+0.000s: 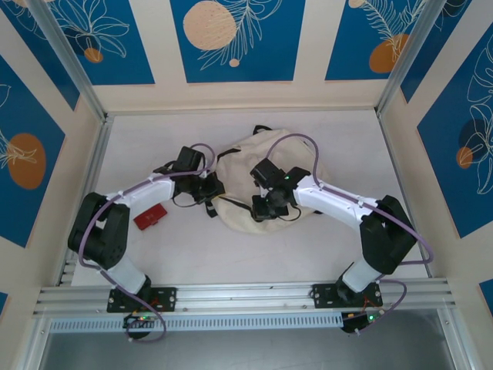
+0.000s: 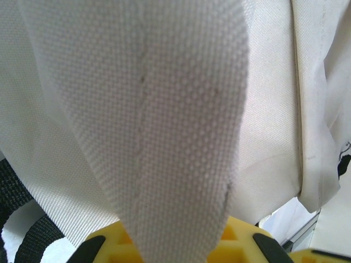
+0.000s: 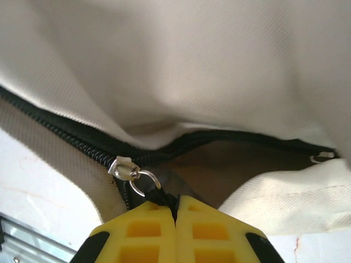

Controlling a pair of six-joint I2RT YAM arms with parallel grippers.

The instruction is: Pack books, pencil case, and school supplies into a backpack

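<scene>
Slumping cream canvas backpack (image 1: 240,165) (coarse weave).

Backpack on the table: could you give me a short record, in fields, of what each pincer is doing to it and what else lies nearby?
Backpack: cream, lying mid-table between the two arms
Left pincer: shut on a cream woven strip of the bag
Right pincer: shut on the black zipper pull
Zipper: partly open, brown inside showing
Also on table: red flat item, left of the bag, untouched
</scene>
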